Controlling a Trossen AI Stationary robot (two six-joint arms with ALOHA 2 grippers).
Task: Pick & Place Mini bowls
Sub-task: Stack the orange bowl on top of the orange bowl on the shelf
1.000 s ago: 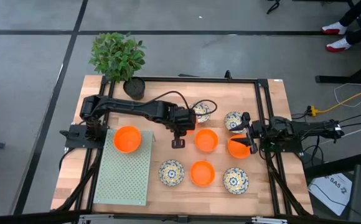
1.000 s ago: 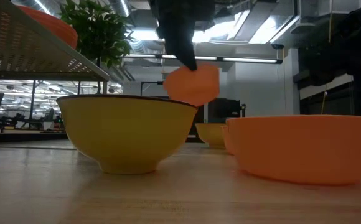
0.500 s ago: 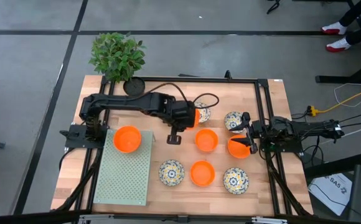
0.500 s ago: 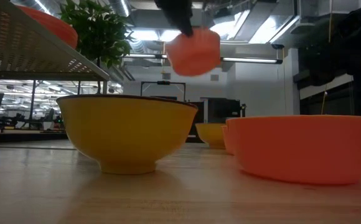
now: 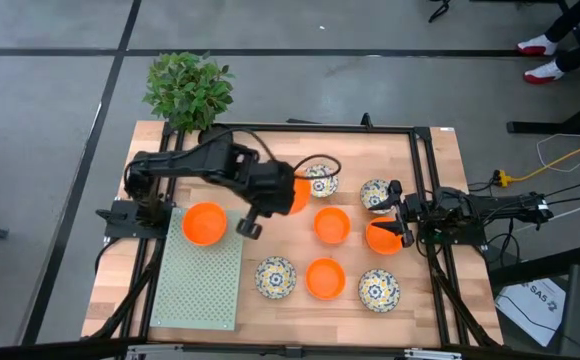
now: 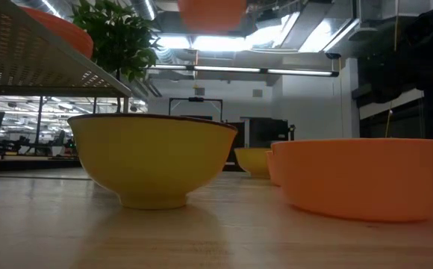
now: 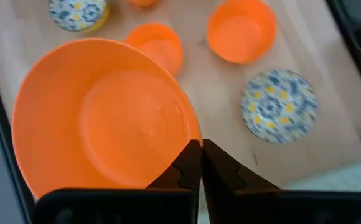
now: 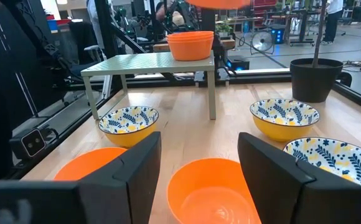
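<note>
Above the surface [image 5: 270, 240], seen from the high camera, the left pincer [image 5: 282, 193] grips an orange mini bowl [image 5: 292, 193] by its rim, its fingers pinched shut on it. Beside that pincer, towards the left arm's base, another orange bowl [image 5: 204, 223] sits on a pale green perforated rack [image 5: 200, 285]. The right pincer [image 5: 395, 212] stands part open, one finger high over a third orange bowl [image 5: 383, 236] on the wood.

From the low camera, the lifted bowl [image 6: 211, 13] hangs high over a yellow-sided bowl [image 6: 153, 158].

Through the left wrist camera, the closed fingertips [image 7: 200, 163] clamp the bowl's rim [image 7: 187, 118].

Through the right wrist camera, wide-set fingers [image 8: 131, 171] frame an orange bowl [image 8: 211, 193] without touching it.
</note>
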